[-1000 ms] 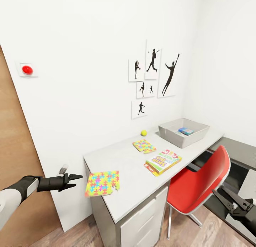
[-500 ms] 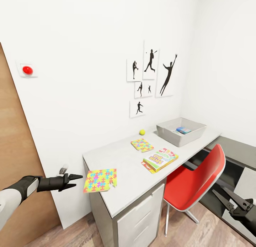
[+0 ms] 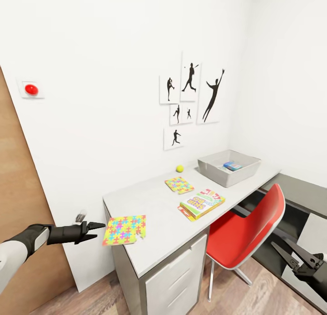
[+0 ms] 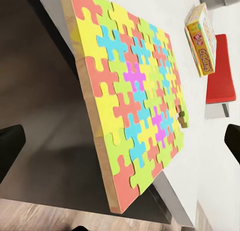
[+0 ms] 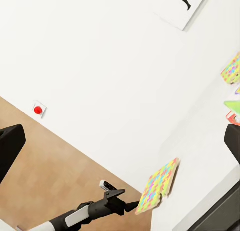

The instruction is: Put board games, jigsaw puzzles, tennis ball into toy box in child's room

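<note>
On the table (image 3: 165, 224), one jigsaw puzzle (image 3: 123, 229) lies at the near left corner, overhanging the edge. It looms large and close in the left wrist view, the puzzle (image 4: 135, 96). My left gripper (image 3: 93, 226) is open, its tips level with that puzzle's left edge; I cannot tell if they touch. The second puzzle (image 3: 179, 184) lies mid-table, with a yellow-orange board game (image 3: 201, 203) beside it and the tennis ball (image 3: 180, 168) by the wall. The grey toy box (image 3: 213, 169) stands at the far end. My right gripper (image 3: 290, 253) hangs open, low at the right.
A red chair (image 3: 247, 228) is tucked at the table's front. A small blue thing (image 3: 233, 165) lies in the toy box. A dark-topped side cabinet (image 3: 304, 192) stands at the right. A wood door (image 3: 18, 206) and a red wall button (image 3: 31, 89) are at the left.
The whole view has shifted, so the table and its things sit slightly further left in the picture. The near puzzle's edge is closer to my left gripper's tips. Both grippers stay open.
</note>
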